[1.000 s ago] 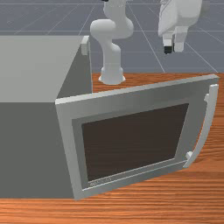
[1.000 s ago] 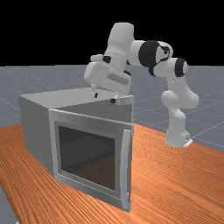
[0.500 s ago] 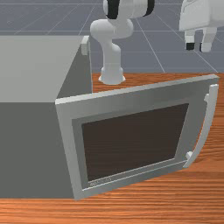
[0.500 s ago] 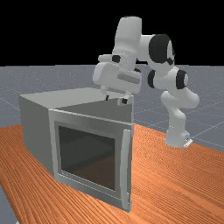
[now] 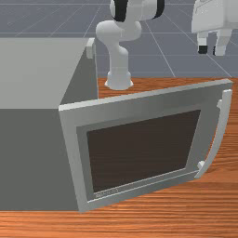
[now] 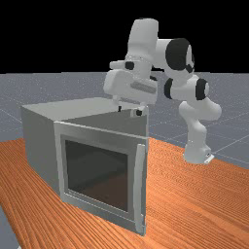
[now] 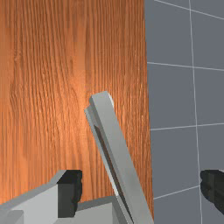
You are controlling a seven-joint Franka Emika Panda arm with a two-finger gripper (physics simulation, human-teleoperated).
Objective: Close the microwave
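High at the front view's right, my gripper (image 5: pixel 211 49) hangs with its two fingers spread and nothing between them. The grey microwave (image 5: pixel 28 158) has its door (image 5: pixel 139 102) swung wide open; a curved pale handle (image 5: pixel 219 135) runs down the door's free edge. In the far view the gripper (image 6: pixel 129 111) is above the door's top edge, close to the microwave (image 6: pixel 41 146) in the picture. Looking down in the wrist view, the door (image 7: pixel 116 144) passes slantwise between the widely parted fingers of the gripper (image 7: pixel 142 191), below them.
The orange-brown table (image 6: pixel 204 204) carries the microwave and extends to the far view's right, toward the arm's base. A table edge runs beside the door in the wrist view, with grey floor (image 7: pixel 175 96) beyond it.
My hand has moved toward the right in both the front and far views, mostly in the earlier half second, and has barely shifted since. The door stands at the same angle.
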